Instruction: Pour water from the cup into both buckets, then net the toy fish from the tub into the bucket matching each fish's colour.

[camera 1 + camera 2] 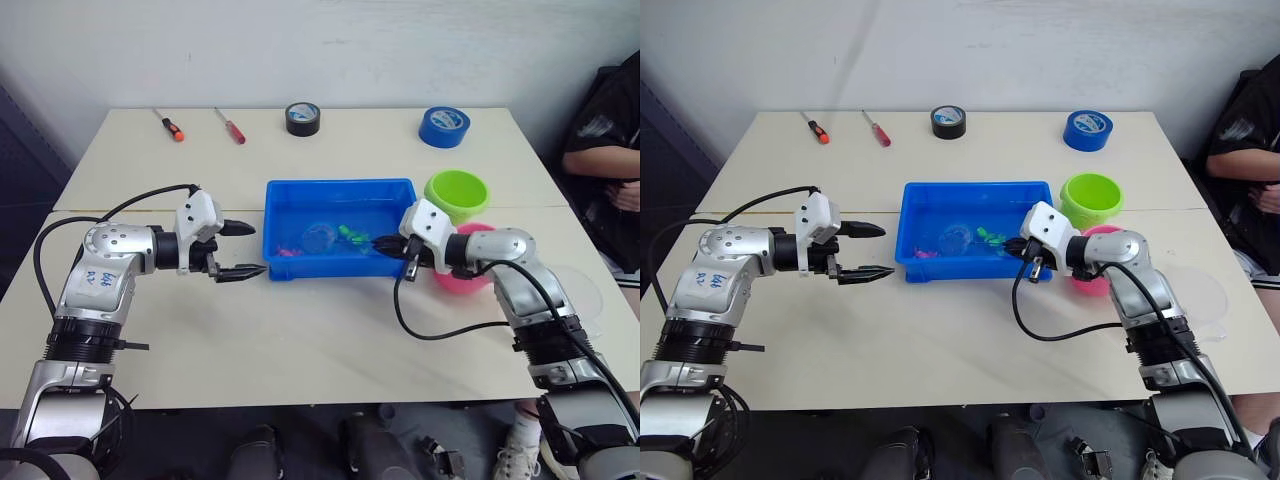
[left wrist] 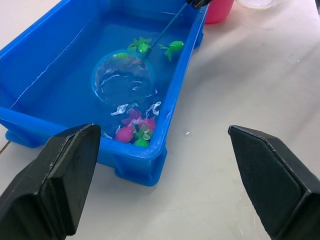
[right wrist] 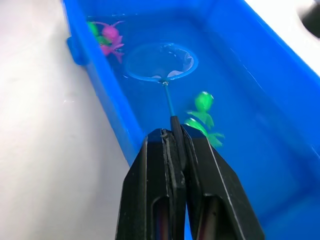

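Two screwdrivers point(image 1: 172, 124), black tape roll point(image 1: 303, 118), blue tape roll point(image 1: 445, 126) along the table's point(image 1: 300, 330) far edge; seated person point(image 1: 610, 150) beside it.

The net's point(image 3: 160, 62) blue hoop lies in the water-filled blue tub point(image 1: 338, 190), between green and pink fish.

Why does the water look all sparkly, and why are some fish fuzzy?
In the left wrist view, white light glints on ripples in the shallow bright blue plastic tub beside the round blue-hooped net. In the right wrist view, the tiny green plastic fish looks soft under water, behind the right gripper.
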